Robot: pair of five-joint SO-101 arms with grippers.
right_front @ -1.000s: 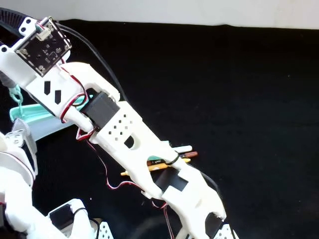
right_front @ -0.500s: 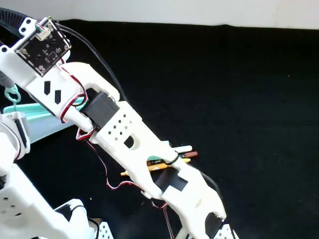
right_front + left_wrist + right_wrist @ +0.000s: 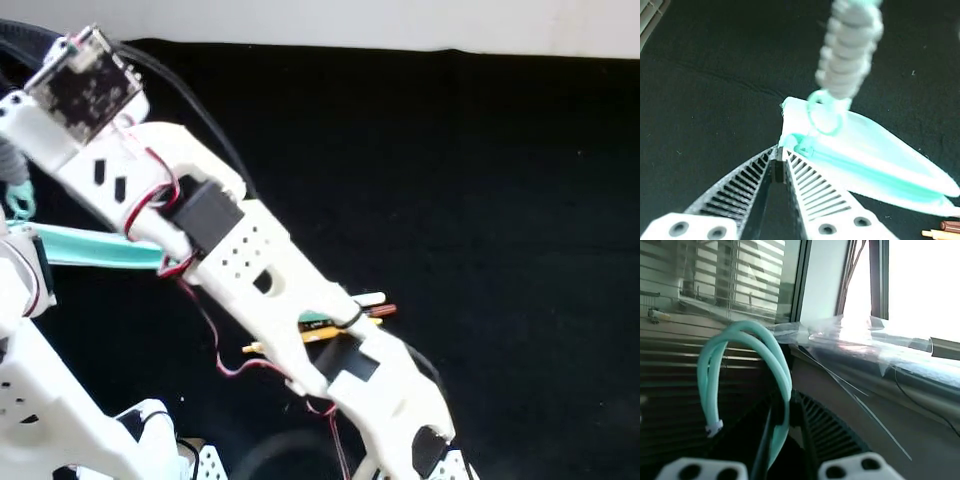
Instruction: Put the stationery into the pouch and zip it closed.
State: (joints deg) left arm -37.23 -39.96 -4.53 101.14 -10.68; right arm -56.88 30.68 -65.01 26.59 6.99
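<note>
The teal pouch (image 3: 100,250) hangs off the table at the far left, stretched between both arms. My left gripper (image 3: 779,152) is shut on the pouch's (image 3: 865,155) end corner, beside the zip's teal ring (image 3: 826,117). A grey braided cord (image 3: 850,45) rises from that ring. My right gripper (image 3: 782,400) is shut on the cord's teal loop (image 3: 740,365) and points up toward a window. In the high view the long white right arm (image 3: 260,270) crosses the table diagonally, and the teal loop (image 3: 18,200) hangs below its wrist. Several pens (image 3: 370,305) lie on the black cloth, partly under that arm.
Black cloth (image 3: 480,200) covers the table, bare on the right half. The left arm's white body (image 3: 40,400) fills the lower left corner. Pen tips (image 3: 945,227) lie just beyond the pouch's far end. Red wires (image 3: 230,365) dangle under the right arm.
The right arm's wrist rose and tilted, drawing the cord upward. The left arm came up at the left edge, and the pouch went from slanted to nearly level and taut.
</note>
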